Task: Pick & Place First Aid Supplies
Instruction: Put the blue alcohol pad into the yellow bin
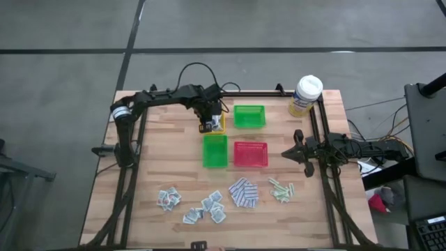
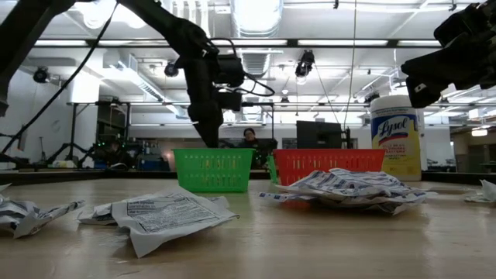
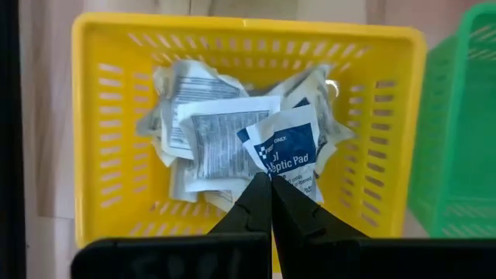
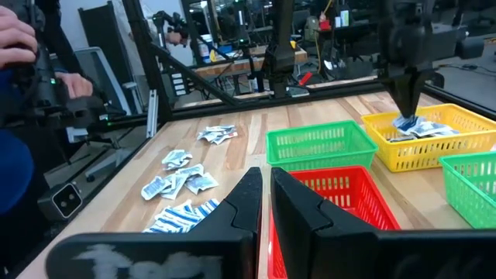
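My left gripper [image 3: 270, 180] hangs fingers-down in the yellow tray [image 3: 248, 35] at the table's far middle, shut on a white sachet with blue print [image 3: 288, 147]. Several white-grey sachets [image 3: 205, 124] lie crumpled on the tray's floor. On the near part of the table lie loose white-grey sachets [image 1: 168, 199], blue-and-white pads [image 1: 243, 193] and pale green strips [image 1: 281, 189]. My right gripper [image 4: 264, 177] waits shut at the table's right side [image 1: 296, 150], near the red tray [image 1: 250, 154], touching nothing. My left gripper pinches the blue-printed sachet at one edge [image 3: 273, 172] between its two fingertips, coming from above and pointing down. The sachet stands tilted over the other sachets in the yellow tray; whether its far end rests on them I cannot tell.
Two green trays [image 1: 249, 116] [image 1: 214, 150] stand by the yellow tray, one right of it and one nearer, the red one beside the nearer green. A yellow canister with a white lid [image 1: 305, 95] stands at the far right corner. A person [image 4: 19, 85] shows beyond the table's near side.
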You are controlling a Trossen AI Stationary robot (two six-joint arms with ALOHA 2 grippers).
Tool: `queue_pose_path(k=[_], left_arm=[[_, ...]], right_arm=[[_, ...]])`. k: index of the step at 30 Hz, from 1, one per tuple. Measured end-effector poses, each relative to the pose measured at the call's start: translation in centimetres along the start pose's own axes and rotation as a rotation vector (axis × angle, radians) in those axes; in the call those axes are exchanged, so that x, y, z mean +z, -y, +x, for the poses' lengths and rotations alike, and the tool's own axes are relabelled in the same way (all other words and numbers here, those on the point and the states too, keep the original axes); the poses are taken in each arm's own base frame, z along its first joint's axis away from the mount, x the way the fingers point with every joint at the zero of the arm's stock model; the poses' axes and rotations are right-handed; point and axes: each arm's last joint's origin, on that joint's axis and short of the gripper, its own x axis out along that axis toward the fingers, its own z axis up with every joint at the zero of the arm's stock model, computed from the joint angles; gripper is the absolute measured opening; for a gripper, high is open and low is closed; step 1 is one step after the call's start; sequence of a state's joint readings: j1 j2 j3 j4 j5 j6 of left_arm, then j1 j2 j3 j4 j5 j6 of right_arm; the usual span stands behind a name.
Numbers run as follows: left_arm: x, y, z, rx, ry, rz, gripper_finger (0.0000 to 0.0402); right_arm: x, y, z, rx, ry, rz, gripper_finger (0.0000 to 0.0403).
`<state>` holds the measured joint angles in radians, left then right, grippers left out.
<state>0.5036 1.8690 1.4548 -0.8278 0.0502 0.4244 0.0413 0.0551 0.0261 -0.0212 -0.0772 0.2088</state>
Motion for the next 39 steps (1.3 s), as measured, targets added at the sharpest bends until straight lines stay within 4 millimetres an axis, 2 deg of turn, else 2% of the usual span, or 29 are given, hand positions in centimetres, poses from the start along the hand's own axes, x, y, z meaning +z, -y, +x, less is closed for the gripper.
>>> queue_pose_path(k=[6,11,24,31,39], left_arm=[[0.0,-0.2,0.7,0.029,0.045,-0.008,0.0001],[0.0,-0.2,0.7,0.031,0.051,-0.018,0.0019],[0.1,-0.2,0.3,0.026,0.038,-0.12,0.0145],[0.6,0.6,-2.0,-0.01,-0.051,-0.204,0.016],[0.5,4.2,-6.0,-0.047,-0.133,-0.339,0.0161]], right_arm=[[0.0,0.0,0.0,0.0,0.0,0.0,0.0028],[0.0,0.0,0.0,0.0,0.0,0.0,0.0028],[0.0,0.0,0.0,0.0,0.0,0.0,0.0028],[0.0,0.0,0.0,0.0,0.0,0.0,0.0028],[0.0,0.0,0.0,0.0,0.0,0.0,0.0028]])
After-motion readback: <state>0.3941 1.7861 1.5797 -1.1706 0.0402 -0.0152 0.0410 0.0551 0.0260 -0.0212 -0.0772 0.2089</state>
